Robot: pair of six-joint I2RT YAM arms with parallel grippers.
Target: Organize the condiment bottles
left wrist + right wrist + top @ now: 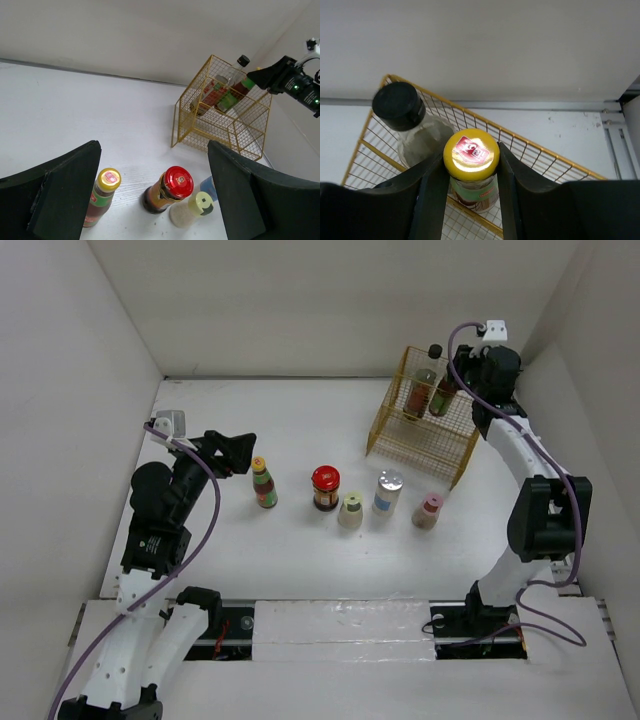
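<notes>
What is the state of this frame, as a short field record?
Basket: yellow wire basket, far right, black-capped bottle inside
Right gripper: jaws shut on held yellow-capped bottle, in basket
Left gripper: jaws open, empty, near standing yellow-capped bottle
Table row: red-lidded jar, green-topped shaker, silver-topped shaker, pink-topped shaker

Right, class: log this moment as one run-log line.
right pincer: shut on yellow-capped bottle in wire basket | black-capped bottle: beside it | left pincer: open, empty | red-lidded jar: on table

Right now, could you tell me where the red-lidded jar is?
In the top view, the red-lidded jar stands mid-table, between the yellow-capped bottle on its left and the green-topped shaker.
</notes>
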